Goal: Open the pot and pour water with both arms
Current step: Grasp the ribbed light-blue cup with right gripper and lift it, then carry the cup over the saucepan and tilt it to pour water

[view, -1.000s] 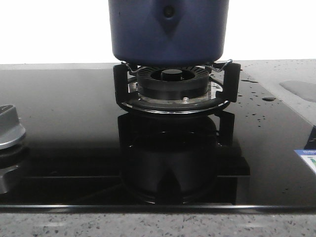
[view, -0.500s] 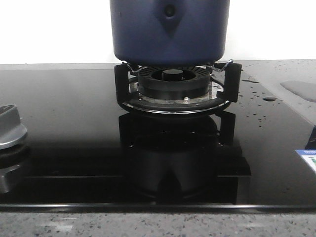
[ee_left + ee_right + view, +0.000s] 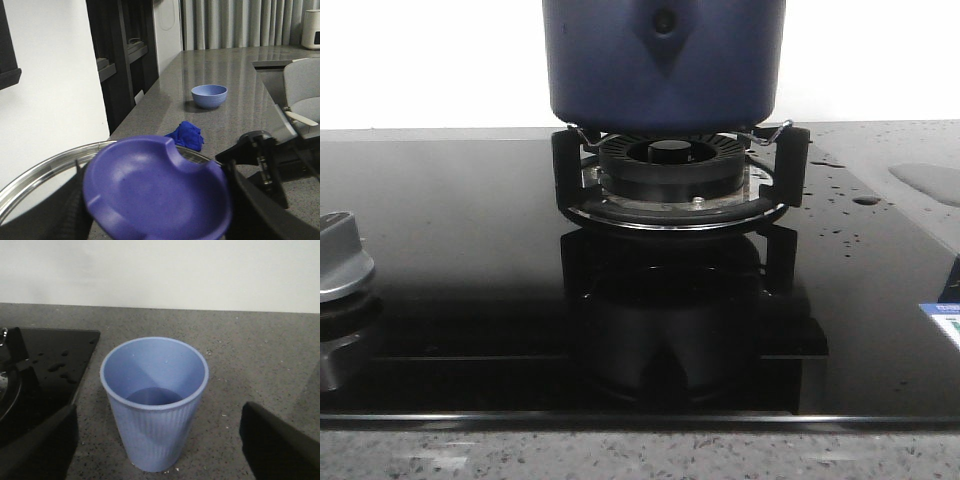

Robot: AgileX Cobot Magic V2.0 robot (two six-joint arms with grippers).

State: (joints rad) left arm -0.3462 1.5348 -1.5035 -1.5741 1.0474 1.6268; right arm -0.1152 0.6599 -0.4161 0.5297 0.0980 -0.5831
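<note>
The dark navy pot [image 3: 663, 62] stands on the black burner ring [image 3: 670, 178]; its top is cut off in the front view. My left gripper [image 3: 157, 200] is shut on a purple lid knob [image 3: 150, 185], one dark finger on each side, with the lid's steel rim [image 3: 30, 181] below it. A ribbed pale-blue cup [image 3: 154, 405] stands upright on the grey counter. My right gripper [image 3: 157, 442] is open around it, fingers [image 3: 40, 445] well clear of its sides. Water shows as drops [image 3: 840, 215] and a shiny patch [image 3: 925, 182] right of the burner.
A metal stove knob [image 3: 340, 262] sits at the cooktop's left, a sticker [image 3: 945, 322] at its right edge. In the left wrist view a blue bowl [image 3: 209, 95] and a crumpled blue cloth [image 3: 186, 135] lie on the grey counter, beside a sink [image 3: 300, 90].
The whole front view has shifted very slightly to the right. The pot stays on the burner.
</note>
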